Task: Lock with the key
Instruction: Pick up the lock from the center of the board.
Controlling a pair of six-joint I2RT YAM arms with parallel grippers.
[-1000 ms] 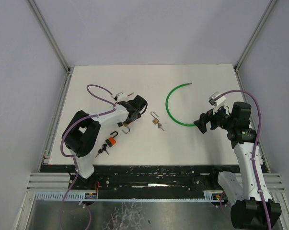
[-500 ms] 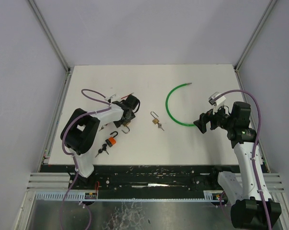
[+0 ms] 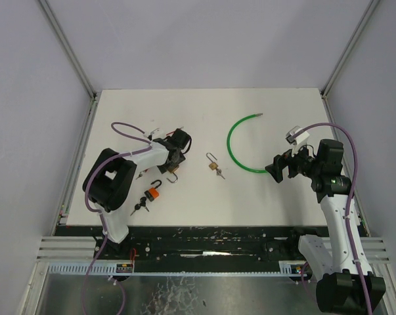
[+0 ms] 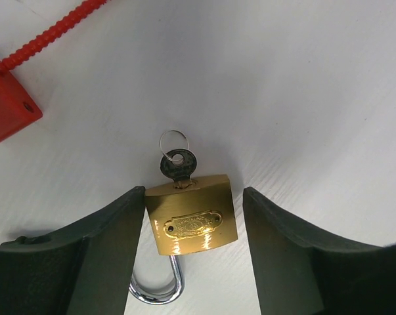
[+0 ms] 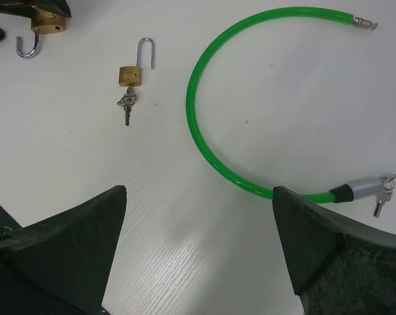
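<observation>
- White tabletop (image 3: 263, 111) fills the overhead view, with pale grey walls on three sides.
- Left gripper (image 3: 173, 159) is low over the left half of the frame, its fingers (image 4: 112, 243) apart and straddling a brass padlock (image 4: 192, 223).
- In the left wrist view the lock body lies flat between them. One finger is at the lock's edge, and a thin strip of table shows beside the other.
- A dark key (image 4: 178, 164) with a small ring sits in the padlock's keyhole, pointing toward the top of the frame.
- The silver shackle (image 4: 159, 289) hangs open at the bottom edge.
- A red seal (image 4: 7, 108) with a beaded strap lies at the upper left of that view.
- Right gripper (image 3: 274, 169) hovers at the right of the overhead frame, its fingers (image 5: 86, 230) spread wide and holding nothing.
- Near frame centre lies a second brass padlock (image 3: 213, 166) with its keys attached, and beside it a green cable lock (image 3: 234, 147).
- An orange padlock (image 3: 153, 193) sits at the lower left.
</observation>
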